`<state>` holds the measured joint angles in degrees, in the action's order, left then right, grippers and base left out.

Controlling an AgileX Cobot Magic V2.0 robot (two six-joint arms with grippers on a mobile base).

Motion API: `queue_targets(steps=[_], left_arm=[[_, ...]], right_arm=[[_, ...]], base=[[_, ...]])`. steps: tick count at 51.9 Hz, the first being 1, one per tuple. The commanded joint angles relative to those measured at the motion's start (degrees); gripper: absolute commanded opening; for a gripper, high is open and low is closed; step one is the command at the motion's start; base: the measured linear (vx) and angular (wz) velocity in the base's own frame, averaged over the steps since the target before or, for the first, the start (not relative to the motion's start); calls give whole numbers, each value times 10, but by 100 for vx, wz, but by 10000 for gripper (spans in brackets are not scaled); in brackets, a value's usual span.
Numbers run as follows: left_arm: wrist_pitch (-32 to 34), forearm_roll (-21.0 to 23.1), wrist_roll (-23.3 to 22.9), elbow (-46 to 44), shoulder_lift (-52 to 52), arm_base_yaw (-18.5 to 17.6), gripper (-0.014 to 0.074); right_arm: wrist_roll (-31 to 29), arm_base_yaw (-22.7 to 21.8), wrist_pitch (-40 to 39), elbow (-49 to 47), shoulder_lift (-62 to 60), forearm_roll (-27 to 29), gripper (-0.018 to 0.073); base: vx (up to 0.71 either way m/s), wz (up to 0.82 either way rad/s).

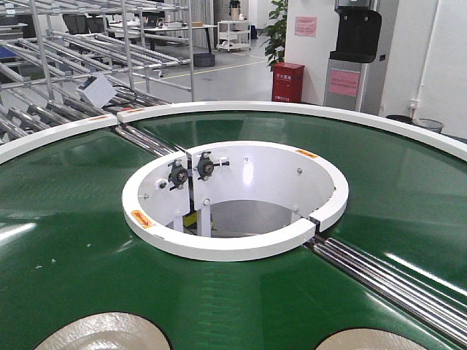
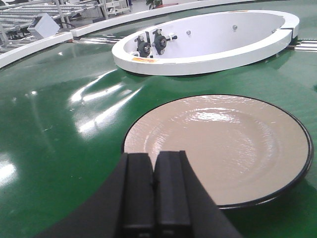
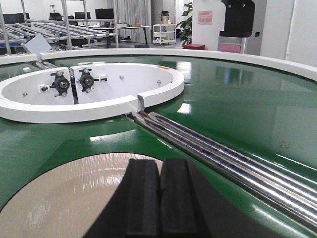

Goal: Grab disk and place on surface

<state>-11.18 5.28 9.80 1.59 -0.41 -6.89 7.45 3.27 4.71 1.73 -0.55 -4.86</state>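
left disk [image 2: 218,148]: beige with a dark rim, lying flat on the green belt [image 2: 49,148]; the left wrist view shows nearly all of it.
right disk [image 3: 64,198]: the same kind, also flat on the belt; the right wrist view shows only part of it, cut off by the frame edge.
left end effector [image 2: 153,161]: closed, its two black pads pressed together with nothing between them. It covers the left disk's near rim; whether it touches cannot be told.
right end effector [image 3: 159,166]: closed the same way, hiding the right disk's near right part.
front view: only the far edges of both disks show at the bottom edge, well apart; neither end effector appears.
white ring [image 1: 233,248]: encloses the round opening inside the belt; two black bearing mounts [image 1: 191,171] sit on its inner wall.
steel rollers [image 3: 223,158]: cross the belt from a gap in the ring, near the right disk.
beyond: white rim [image 1: 292,109], metal racks [image 1: 73,44], red cabinet [image 1: 287,82], plant [image 1: 276,29].
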Motion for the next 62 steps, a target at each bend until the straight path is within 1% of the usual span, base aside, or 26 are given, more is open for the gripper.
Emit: queue_targets(steps=[1,41,44,47,49,52,53,55,56,58,60,62], left_arm=[[47,8,-1,7,-10,0,-1],[49,8,-1,7,-10,0,-1],[64,8,-3,7,-10,0,-1],[93,14,-16,6,-10,0,-1],[142,14,-27,5,-10,0,-1],[223,15,-61,-3,-10,0,-1],[261,15,-86,-7,-10,0,-1],[288,15,-116,-21,-10,0,-1],[291,15,-126,-32,-10,0,0],[280,12,-128,-63,-9,0,0],[255,7,-116,-93,-5,0,1],[223,7,-92,-128,4,0,1]], right_arm=[[1,-1,-52,11,-5,-3,-9],[1,-1,-52,11,-5,-3,-9],[1,-1,-58,11,-5,-3,-9],[1,-1,-73,11,-5,-3,-9],[1,-1,-90,11,-5,-3,-9],[2,-1,-113,8,-5,-3,-9],[2,-1,-121,6,-5,-3,-9],[2,-1,-125,-4,-5,-3,-9],[2,-1,-124,-13,-5,-3,-9],[2,-1,-117,-35,-5,-3,-9],[2,-1,-107,-60,-4,-3,-9],[1,-1,-92,-92,-1,-3,-9]], base=[[0,0],[0,0],[0,0],[0,0],[0,0],[0,0],[0,0],[0,0],[0,0],[0,0],[0,0],[0,0]])
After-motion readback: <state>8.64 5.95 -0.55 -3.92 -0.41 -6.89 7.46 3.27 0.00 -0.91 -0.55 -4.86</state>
